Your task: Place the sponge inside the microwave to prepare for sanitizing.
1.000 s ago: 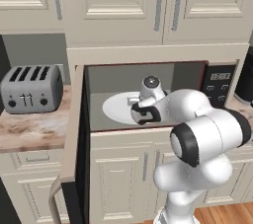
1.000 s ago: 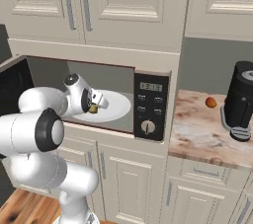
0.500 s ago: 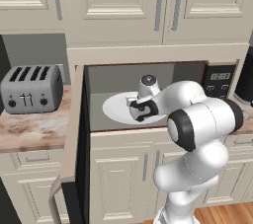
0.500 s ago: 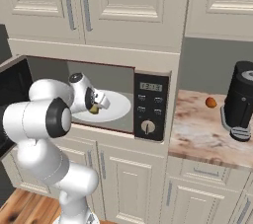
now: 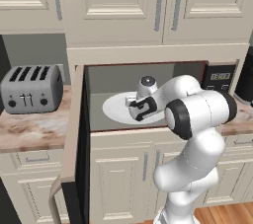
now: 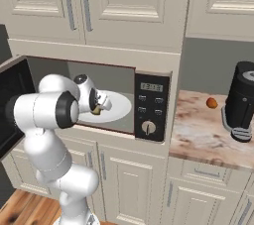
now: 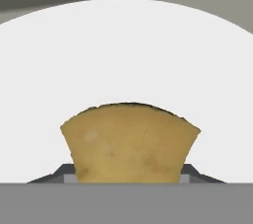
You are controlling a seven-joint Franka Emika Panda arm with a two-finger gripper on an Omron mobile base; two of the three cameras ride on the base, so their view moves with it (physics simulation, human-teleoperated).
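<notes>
Your arm's elbow swung in since before, gripper [image 7: 127,181] still pinching the sponge [image 7: 129,143] over the microwave [image 6: 151,107] plate's [image 7: 123,55] 6 o'clock edge; display unreadable.

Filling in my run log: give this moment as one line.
hand: shut on sponge | place: inside microwave, door open | under sponge: white plate | release: not yet

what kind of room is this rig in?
A rendered home kitchen, by the look of it: a built-in microwave set among cream cabinets, a silver toaster on the marble-look counter, and a black coffee machine.
</notes>
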